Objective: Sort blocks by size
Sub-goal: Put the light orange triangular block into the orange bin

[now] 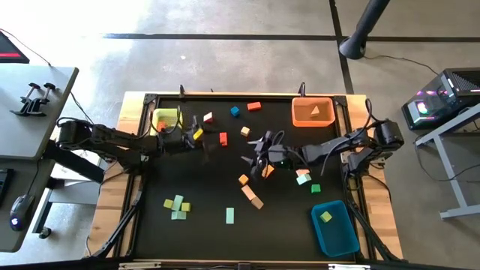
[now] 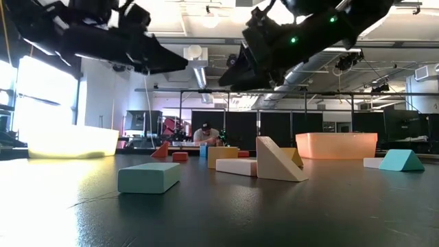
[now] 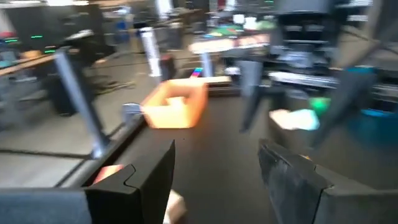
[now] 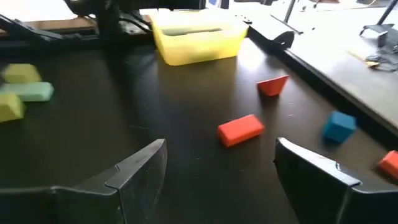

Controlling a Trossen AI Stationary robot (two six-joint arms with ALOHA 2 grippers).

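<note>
While both arms hang above the mat, we record each jaw pair spread wide and empty: left gripper [image 1: 201, 139] beside the yellow bin [image 1: 166, 119], right gripper [image 1: 260, 154] mid-table. We list the blocks [image 1: 178, 205] as scattered: a red bar [image 4: 240, 130], red wedge [image 4: 272, 85] and blue cube [image 4: 339, 126] ahead of the right gripper, clear mat between them. Orange bin [image 1: 313, 112] sits at the far edge, blue bin [image 1: 334, 227] at the near right corner.
</note>
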